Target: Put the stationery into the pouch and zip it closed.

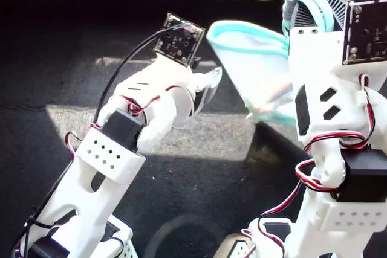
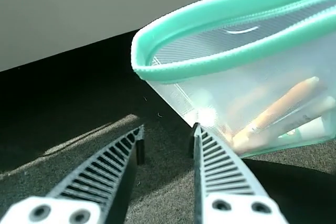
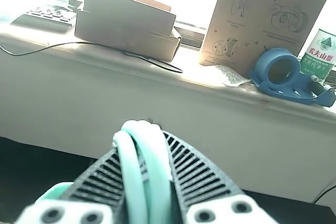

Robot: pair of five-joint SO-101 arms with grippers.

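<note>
A translucent pouch (image 1: 257,64) with a mint-green zip rim hangs in the air above the dark table, its mouth gaping. Through its wall (image 2: 262,103) I see several pens and pencils lying inside. My right gripper (image 3: 143,145) is shut on the pouch's green rim (image 3: 137,177) and holds it up at the upper right of the high view (image 1: 305,4). My left gripper (image 2: 167,135) is open, its fingertips just below and beside the free end of the pouch mouth; in the high view it sits at the pouch's left (image 1: 208,86).
The table is covered in dark felt (image 1: 72,46) with a sunlit patch (image 1: 199,131). A pale wall (image 2: 79,9) runs behind the table. On the ledge behind stand cardboard boxes (image 3: 126,22), a blue tape dispenser (image 3: 286,74) and a bottle (image 3: 320,56).
</note>
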